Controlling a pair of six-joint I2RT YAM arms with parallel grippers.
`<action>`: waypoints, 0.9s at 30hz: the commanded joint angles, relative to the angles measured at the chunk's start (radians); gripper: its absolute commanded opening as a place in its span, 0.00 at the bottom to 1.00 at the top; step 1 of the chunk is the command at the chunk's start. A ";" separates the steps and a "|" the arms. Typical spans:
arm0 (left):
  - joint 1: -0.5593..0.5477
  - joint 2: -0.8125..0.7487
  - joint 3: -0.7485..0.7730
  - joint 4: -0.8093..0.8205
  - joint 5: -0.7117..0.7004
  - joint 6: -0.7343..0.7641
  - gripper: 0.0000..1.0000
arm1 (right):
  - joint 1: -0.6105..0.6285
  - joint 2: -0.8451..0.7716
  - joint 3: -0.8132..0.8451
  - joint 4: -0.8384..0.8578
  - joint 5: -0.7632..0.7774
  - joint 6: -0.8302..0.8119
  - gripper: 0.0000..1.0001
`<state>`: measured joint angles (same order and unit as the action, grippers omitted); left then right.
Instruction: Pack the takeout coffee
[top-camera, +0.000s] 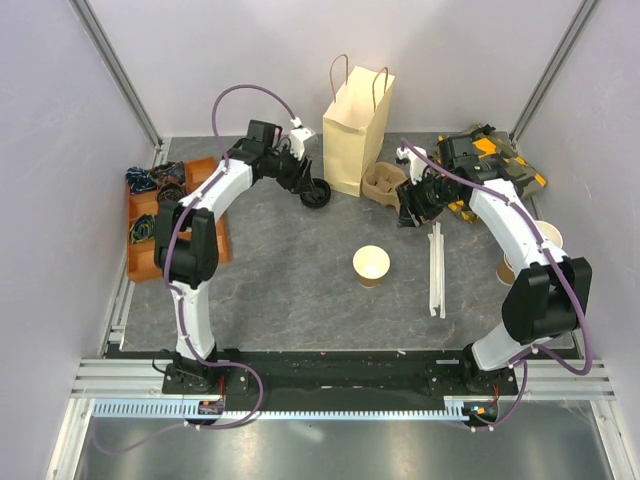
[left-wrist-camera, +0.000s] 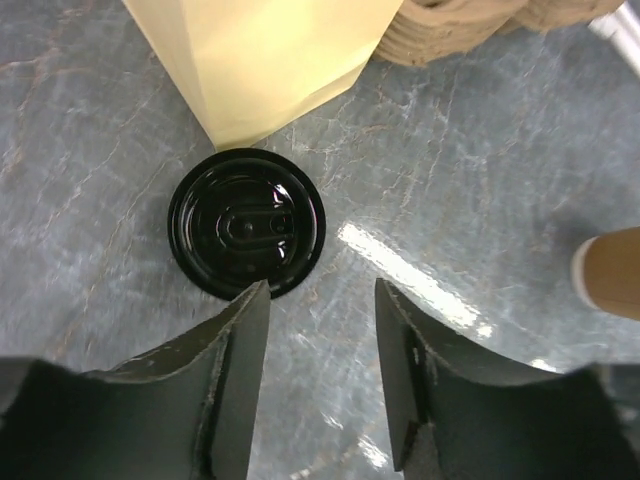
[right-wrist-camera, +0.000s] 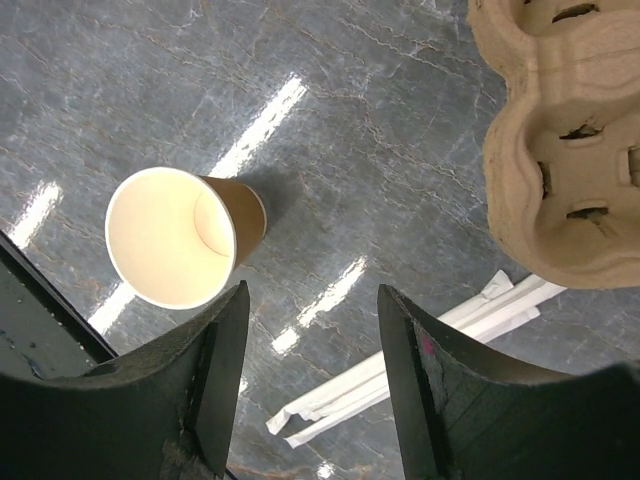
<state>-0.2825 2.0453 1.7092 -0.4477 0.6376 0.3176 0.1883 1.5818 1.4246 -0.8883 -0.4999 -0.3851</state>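
A small brown paper cup (top-camera: 371, 266) stands open with no lid in the middle of the table; it also shows in the right wrist view (right-wrist-camera: 180, 235) and at the edge of the left wrist view (left-wrist-camera: 612, 272). A loose round black lid (top-camera: 316, 194) lies flat at the foot of the tan paper bag (top-camera: 357, 130). No lidded cup is in view. My left gripper (top-camera: 303, 183) hovers open and empty just beside the lid (left-wrist-camera: 247, 223), with the lid ahead of its left finger. My right gripper (top-camera: 409, 214) is open and empty, above bare table between the cup and the straws.
A pulp cup carrier (top-camera: 385, 183) sits right of the bag. Wrapped straws (top-camera: 436, 270) lie right of the cup. Pale paper cups (top-camera: 545, 238) stand at the right edge, beside a yellow and black bundle (top-camera: 495, 160). An orange tray (top-camera: 140, 262) of coiled cords sits at the left.
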 joint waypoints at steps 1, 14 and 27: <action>-0.020 0.039 0.043 -0.028 0.028 0.202 0.50 | 0.005 0.009 0.002 0.037 -0.057 0.048 0.63; -0.047 0.130 0.032 -0.059 -0.026 0.515 0.52 | 0.003 0.021 0.008 0.038 -0.045 0.051 0.63; -0.049 0.145 0.033 -0.103 -0.046 0.543 0.41 | 0.004 0.040 0.011 0.038 -0.043 0.061 0.63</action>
<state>-0.3279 2.2303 1.7382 -0.5308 0.5816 0.8139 0.1883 1.6119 1.4246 -0.8726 -0.5255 -0.3351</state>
